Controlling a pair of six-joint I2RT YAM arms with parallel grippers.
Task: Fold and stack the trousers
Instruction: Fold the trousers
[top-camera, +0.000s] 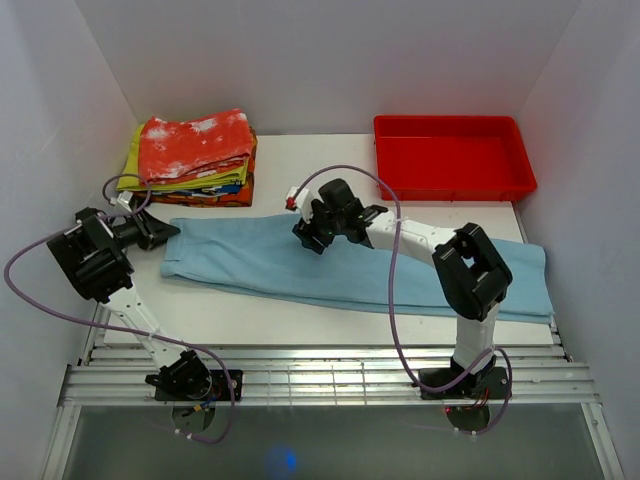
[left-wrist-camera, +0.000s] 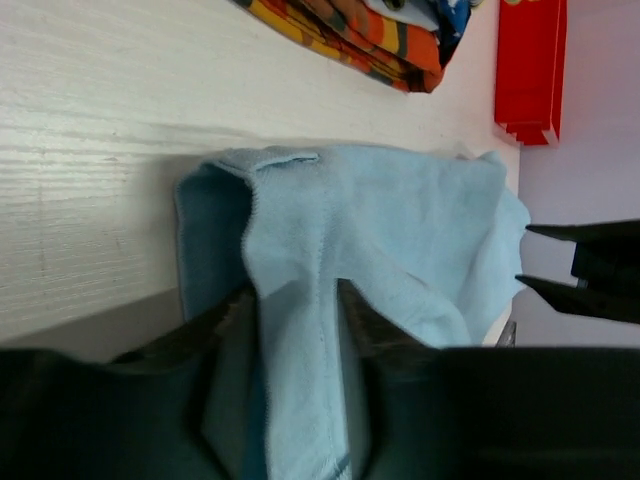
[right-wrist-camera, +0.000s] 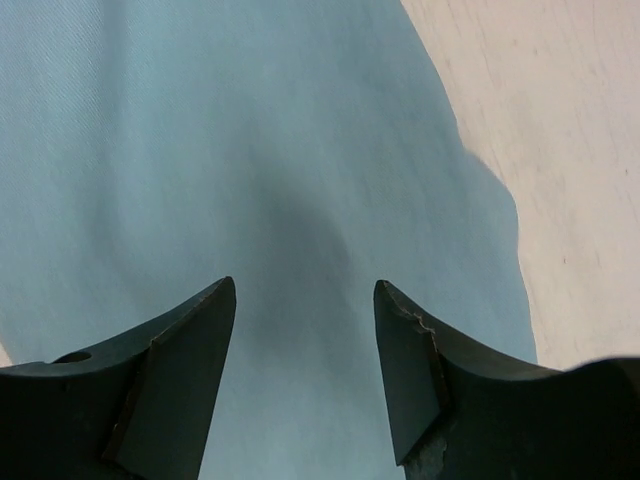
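Sky-blue trousers (top-camera: 300, 262) lie stretched flat across the tabletop (top-camera: 260, 322), left edge to right edge. Left gripper (top-camera: 166, 232) has its fingers opening around the left end. Right gripper (top-camera: 306, 238) hangs over mid-length, fingers apart. To fold well: right pins the crease line, left carries its end over low, hems aligned.

My two arms are twins: the left arm (top-camera: 128, 300) and the right arm (top-camera: 410, 236) are both white tube links joined by chunky black joint housings. Each rises from a squat black base, on the left (top-camera: 190, 382) and on the right (top-camera: 465, 385). A thin purple-grey cable trails in loose loops along each arm, one on the left (top-camera: 60, 315) and one on the right (top-camera: 392, 290). My left hand (left-wrist-camera: 297, 290) and right hand (right-wrist-camera: 305, 290) are black. Beside the right wrist sits a small red dot (top-camera: 291, 203). Up close, my fingers (right-wrist-camera: 190, 370) are dark tapering wedges with scuffed, chipped edges.
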